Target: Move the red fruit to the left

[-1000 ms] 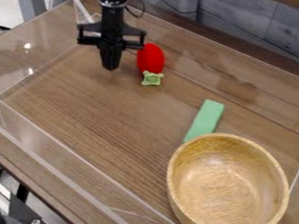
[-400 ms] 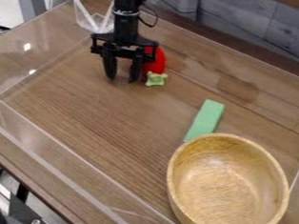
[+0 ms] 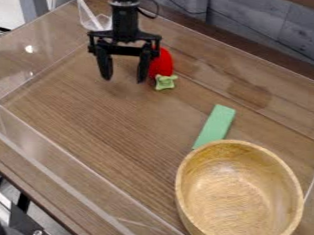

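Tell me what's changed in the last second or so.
The gripper went from shut to open, its fingers now spread just left of the red fruit, holding nothing. The fruit shifted slightly; the green block and the bowl stayed where they were.

Small red fruit [image 3: 162, 64] with green leafy stem at its lower end, lay on the wooden tabletop near the far edge, partly hidden.
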Action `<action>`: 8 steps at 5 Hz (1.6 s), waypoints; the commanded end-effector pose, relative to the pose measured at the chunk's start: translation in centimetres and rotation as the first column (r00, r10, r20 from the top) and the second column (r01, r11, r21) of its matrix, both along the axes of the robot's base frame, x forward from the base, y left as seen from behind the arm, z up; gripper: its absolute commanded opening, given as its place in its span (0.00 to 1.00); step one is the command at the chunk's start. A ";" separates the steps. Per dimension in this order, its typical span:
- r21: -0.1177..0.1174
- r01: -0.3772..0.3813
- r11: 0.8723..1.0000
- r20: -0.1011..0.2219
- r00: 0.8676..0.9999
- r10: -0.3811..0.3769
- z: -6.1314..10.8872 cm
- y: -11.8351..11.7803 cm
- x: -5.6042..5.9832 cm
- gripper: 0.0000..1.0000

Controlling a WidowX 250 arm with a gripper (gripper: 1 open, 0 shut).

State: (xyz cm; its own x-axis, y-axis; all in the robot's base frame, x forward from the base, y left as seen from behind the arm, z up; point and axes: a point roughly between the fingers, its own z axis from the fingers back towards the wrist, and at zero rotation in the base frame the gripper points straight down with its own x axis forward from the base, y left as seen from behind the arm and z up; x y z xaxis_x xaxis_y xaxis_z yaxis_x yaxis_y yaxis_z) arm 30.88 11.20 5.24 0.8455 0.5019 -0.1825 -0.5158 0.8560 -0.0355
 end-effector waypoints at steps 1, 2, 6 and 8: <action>-0.003 -0.030 1.000 0.076 0.997 0.030 4.0 0.3 0.6 1.00; -0.021 0.029 0.999 0.072 0.997 -0.027 4.6 0.2 0.8 1.00; -0.037 0.133 0.990 0.055 0.990 -0.131 4.5 -2.0 1.4 0.00; -0.046 0.194 0.980 0.099 0.977 -0.189 7.5 -2.2 1.2 0.00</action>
